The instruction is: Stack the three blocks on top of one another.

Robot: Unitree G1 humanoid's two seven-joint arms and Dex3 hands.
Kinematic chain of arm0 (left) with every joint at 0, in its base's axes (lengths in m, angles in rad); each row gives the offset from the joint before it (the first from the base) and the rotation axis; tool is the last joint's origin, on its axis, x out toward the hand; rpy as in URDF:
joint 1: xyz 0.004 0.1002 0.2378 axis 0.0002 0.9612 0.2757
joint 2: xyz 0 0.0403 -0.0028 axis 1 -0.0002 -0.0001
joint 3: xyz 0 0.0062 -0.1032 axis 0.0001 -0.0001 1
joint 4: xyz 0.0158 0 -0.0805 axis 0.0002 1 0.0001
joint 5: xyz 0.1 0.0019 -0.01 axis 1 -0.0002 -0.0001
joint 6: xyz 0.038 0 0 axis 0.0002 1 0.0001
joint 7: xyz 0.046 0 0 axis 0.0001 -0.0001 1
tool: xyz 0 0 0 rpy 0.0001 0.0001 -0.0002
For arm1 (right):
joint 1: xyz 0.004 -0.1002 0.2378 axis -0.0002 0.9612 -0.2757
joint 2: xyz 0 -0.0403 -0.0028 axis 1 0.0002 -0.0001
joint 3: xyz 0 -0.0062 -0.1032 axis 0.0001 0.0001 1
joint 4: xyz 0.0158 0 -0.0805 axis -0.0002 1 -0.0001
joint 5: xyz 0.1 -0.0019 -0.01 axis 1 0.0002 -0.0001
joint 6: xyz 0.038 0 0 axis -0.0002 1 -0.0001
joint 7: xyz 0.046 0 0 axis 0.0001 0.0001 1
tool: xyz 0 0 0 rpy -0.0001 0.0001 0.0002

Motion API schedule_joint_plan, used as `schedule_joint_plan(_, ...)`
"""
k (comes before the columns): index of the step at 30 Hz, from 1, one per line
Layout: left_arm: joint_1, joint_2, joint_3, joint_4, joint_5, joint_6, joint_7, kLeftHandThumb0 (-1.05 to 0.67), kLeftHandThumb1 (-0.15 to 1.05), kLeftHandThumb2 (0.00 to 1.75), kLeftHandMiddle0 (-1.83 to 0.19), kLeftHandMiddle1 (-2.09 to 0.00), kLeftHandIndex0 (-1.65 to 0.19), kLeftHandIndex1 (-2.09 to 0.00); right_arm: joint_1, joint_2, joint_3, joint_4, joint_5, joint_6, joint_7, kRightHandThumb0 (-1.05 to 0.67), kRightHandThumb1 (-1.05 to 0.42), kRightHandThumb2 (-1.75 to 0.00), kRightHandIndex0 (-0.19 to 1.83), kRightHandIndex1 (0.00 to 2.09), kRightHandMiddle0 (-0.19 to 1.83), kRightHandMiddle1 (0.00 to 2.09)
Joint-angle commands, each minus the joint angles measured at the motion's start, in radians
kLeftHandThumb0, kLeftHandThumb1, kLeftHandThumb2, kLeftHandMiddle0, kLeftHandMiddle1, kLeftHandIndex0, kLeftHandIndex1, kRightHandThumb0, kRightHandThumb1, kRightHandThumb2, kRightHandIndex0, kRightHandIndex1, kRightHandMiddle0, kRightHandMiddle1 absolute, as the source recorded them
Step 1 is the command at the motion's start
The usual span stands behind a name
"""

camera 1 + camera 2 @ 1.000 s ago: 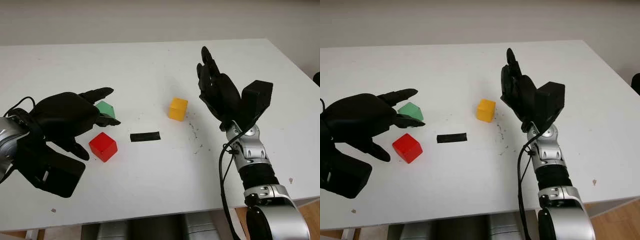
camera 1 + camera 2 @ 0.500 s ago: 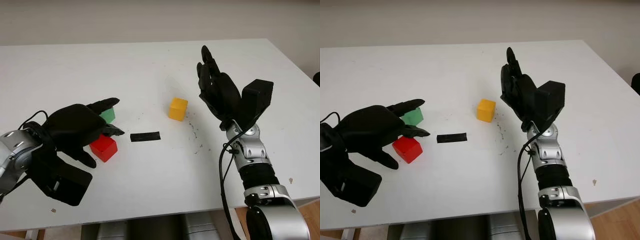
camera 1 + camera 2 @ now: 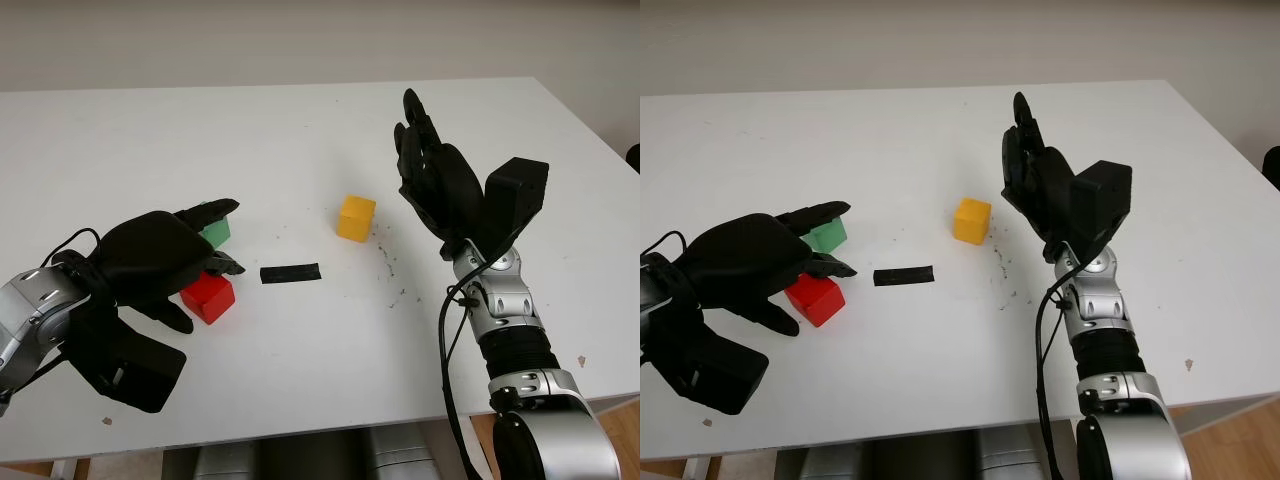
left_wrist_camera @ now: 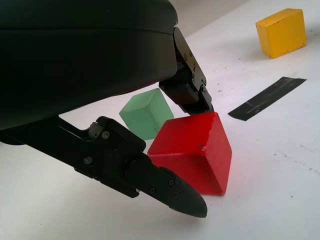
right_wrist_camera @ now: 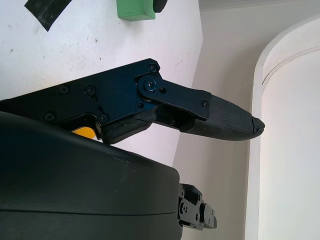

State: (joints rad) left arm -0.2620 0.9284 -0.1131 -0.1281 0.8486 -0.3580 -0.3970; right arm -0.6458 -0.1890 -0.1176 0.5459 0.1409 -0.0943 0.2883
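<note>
A red block (image 3: 208, 296) lies on the white table (image 3: 300, 140) at the left, with a green block (image 3: 214, 226) just behind it. The yellow block (image 3: 356, 218) stands apart near the middle. My left hand (image 3: 205, 265) hovers low over the red block, open, covering part of it. In the left wrist view its thumb (image 4: 170, 190) reaches in front of the red block (image 4: 192, 150) and a finger (image 4: 192, 95) comes down behind it, beside the green block (image 4: 146, 112). My right hand (image 3: 418, 150) is open and raised, to the right of the yellow block.
A strip of black tape (image 3: 290, 272) lies flat between the red and yellow blocks. Small dark specks mark the table right of the tape. The table's front edge runs close under both forearms, its right edge beyond the right arm.
My left hand has come down lower over the red block, now hiding part of it. The right hand and all three blocks have stayed put.
</note>
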Motion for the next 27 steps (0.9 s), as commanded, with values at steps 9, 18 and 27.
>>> schedule_joint_plan(9,-0.004,0.006,-0.015,-0.015,0.101,-0.008,0.043,-0.57,0.85,0.06,-0.15,-0.07,-0.44,-0.86,-0.01,-0.01,-0.006,-0.018,0.005,0.001,0.006,-0.77,-1.05,-0.75,-0.19,0.0,-0.19,0.0)
schedule_joint_plan(18,-0.006,-0.002,-0.022,-0.014,0.124,0.002,0.055,-0.52,0.9,0.06,-0.3,-0.06,-0.42,-1.42,-0.009,-0.008,-0.007,-0.023,0.009,0.012,0.003,-0.77,-1.05,-0.74,-0.19,0.0,-0.19,0.0)
schedule_joint_plan(27,-0.005,-0.032,0.004,0.019,-0.022,-0.008,0.073,-0.45,0.91,0.06,-0.31,-0.05,-0.45,-1.5,-0.003,-0.008,-0.004,-0.038,0.015,0.028,0.0,-0.78,-1.05,-0.73,-0.19,0.0,-0.19,0.0)
